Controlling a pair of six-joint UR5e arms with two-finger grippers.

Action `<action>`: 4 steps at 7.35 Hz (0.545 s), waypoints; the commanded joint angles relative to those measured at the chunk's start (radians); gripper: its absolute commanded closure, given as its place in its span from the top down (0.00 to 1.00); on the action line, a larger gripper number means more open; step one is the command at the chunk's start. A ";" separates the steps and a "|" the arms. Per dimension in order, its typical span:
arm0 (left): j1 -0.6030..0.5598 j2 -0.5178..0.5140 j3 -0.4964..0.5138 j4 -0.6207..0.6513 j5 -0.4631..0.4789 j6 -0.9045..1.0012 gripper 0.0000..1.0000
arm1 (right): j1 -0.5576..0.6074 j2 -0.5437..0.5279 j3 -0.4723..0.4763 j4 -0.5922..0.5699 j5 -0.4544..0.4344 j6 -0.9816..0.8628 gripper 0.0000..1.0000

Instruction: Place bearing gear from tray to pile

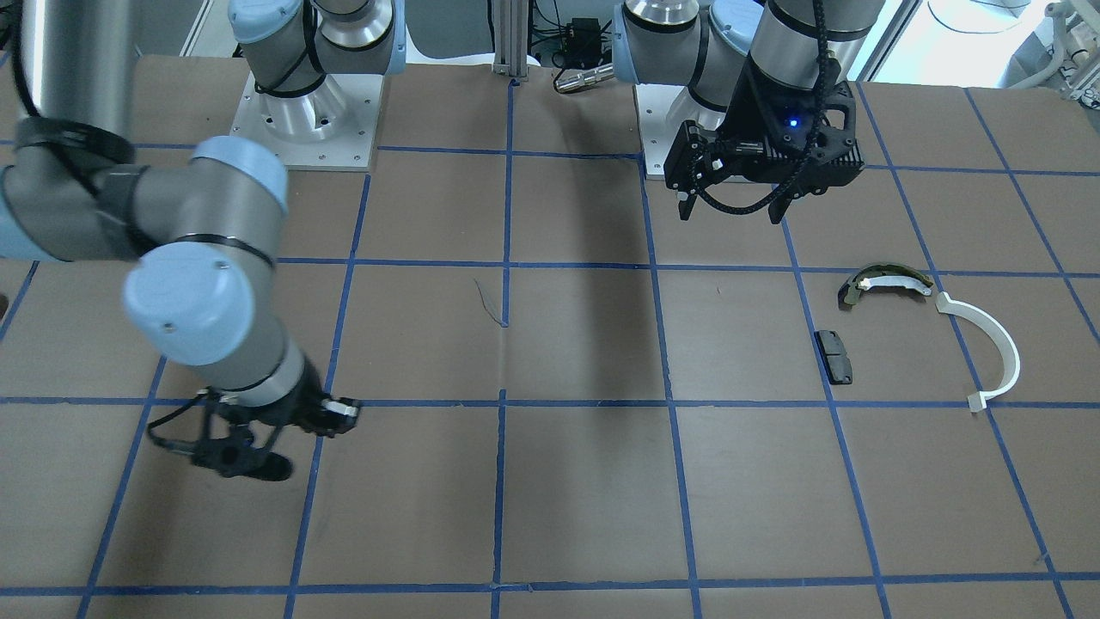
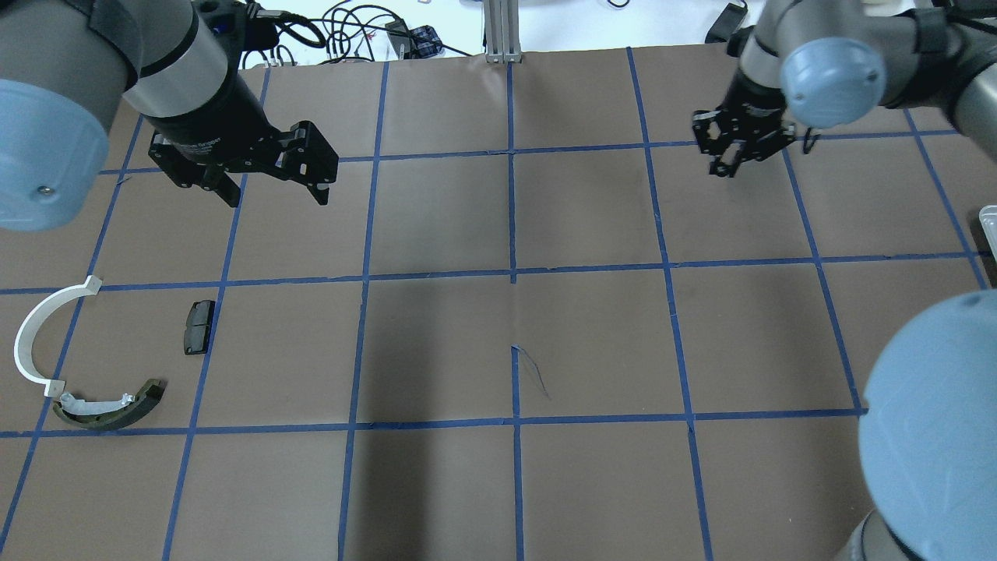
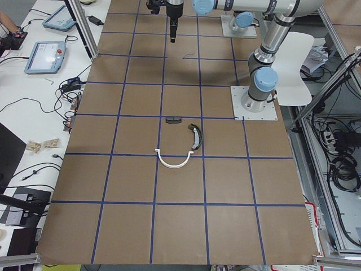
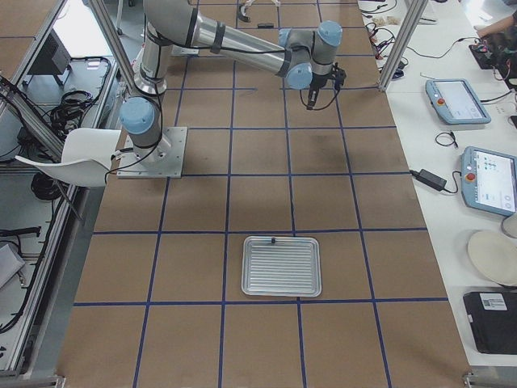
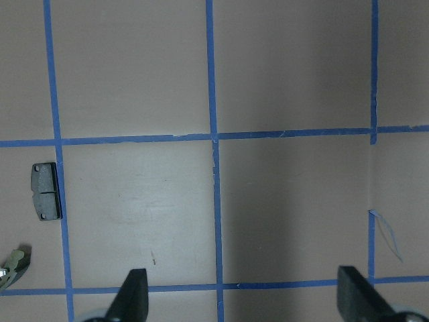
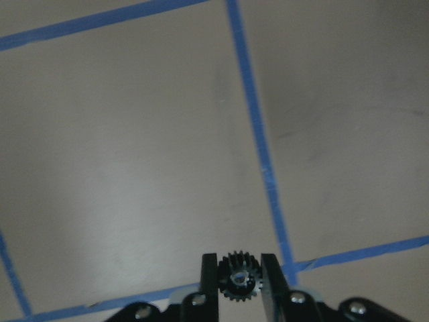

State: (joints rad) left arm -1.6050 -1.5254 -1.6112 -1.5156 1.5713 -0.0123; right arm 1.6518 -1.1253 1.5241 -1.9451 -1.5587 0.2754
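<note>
My right gripper is shut on a small black bearing gear, held between its two fingers above bare brown table. That gripper hangs over the far right part of the table in the overhead view. The pile lies at the left: a white C-shaped arc, an olive-and-white curved shoe and a small black pad. My left gripper is open and empty, raised beyond the pile. The pad shows in its wrist view. The ribbed metal tray, with a small dark part at its edge, lies at the table's right end.
The table is brown paper with a blue tape grid. A corner of the tray shows at the overhead view's right edge. The arm bases stand along the robot's side.
</note>
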 commanded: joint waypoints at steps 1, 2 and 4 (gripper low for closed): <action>0.000 -0.005 0.002 0.000 -0.004 0.003 1.00 | 0.167 0.015 0.028 -0.046 0.011 0.134 0.00; 0.006 -0.007 0.001 0.000 -0.007 0.003 1.00 | 0.216 0.034 0.060 -0.098 0.026 0.166 0.00; 0.016 -0.016 0.002 0.000 -0.008 0.002 1.00 | 0.276 0.059 0.123 -0.231 0.028 0.269 0.00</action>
State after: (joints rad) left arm -1.5937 -1.5382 -1.6097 -1.5156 1.5629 -0.0103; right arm 1.8902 -1.0803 1.6089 -2.1072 -1.5344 0.4773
